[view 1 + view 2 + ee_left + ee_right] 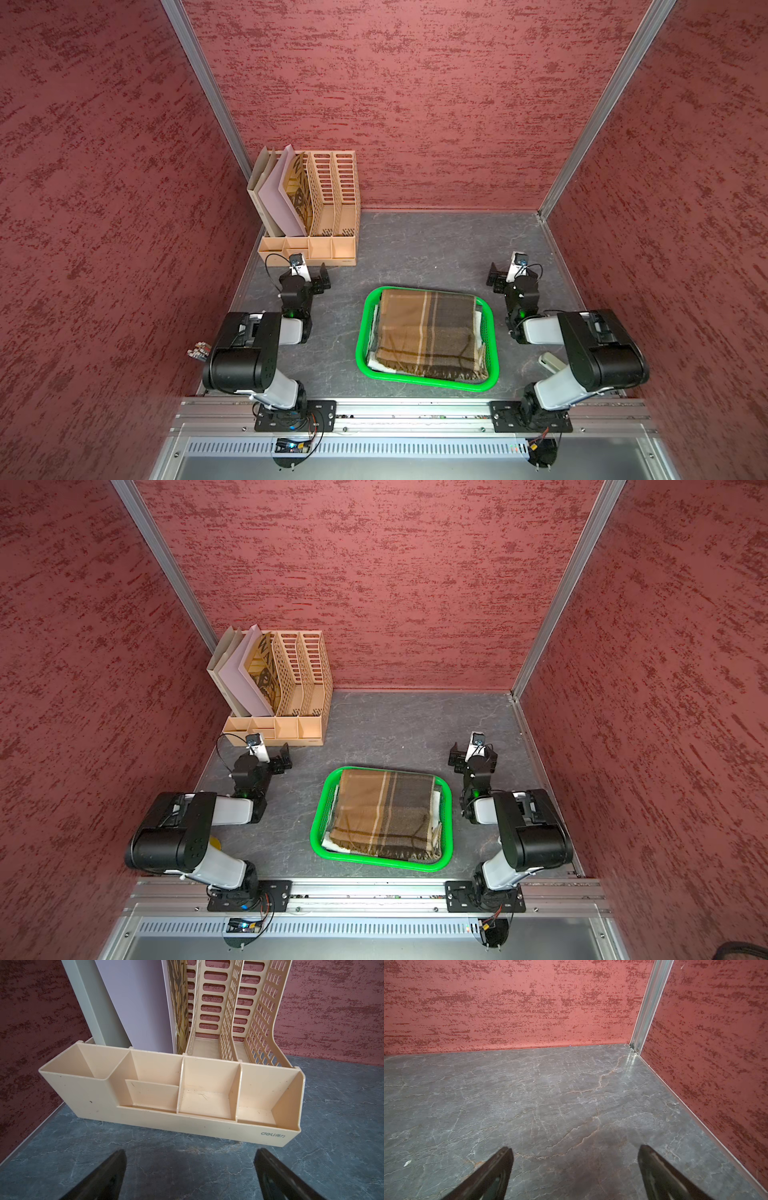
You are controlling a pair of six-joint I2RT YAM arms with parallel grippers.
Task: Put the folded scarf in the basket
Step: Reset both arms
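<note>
Between wide-open, empty left gripper (pixel 324 279) and right gripper (pixel 493 276), snug in green basket (pixel 362 332): plaid scarf (pixel 428 332). Keep both back, touch nothing.

**Green Basket, Brown Plaid, Red Walls**

The basket (pixel 361 332) is bright green. The scarf (pixel 424 332) is brown plaid: tan on the left, grey-brown on the right, crossed by cream and dark brown stripes. The far-left organiser (pixel 332 183) is pale tan. Its folder (pixel 278 195) is lilac, and its sheet (pixel 297 187) is patterned gold and black. The table (pixel 436 249) is dark grey with pale veins. The walls (pixel 415 104) are red, flecked darker.
</note>
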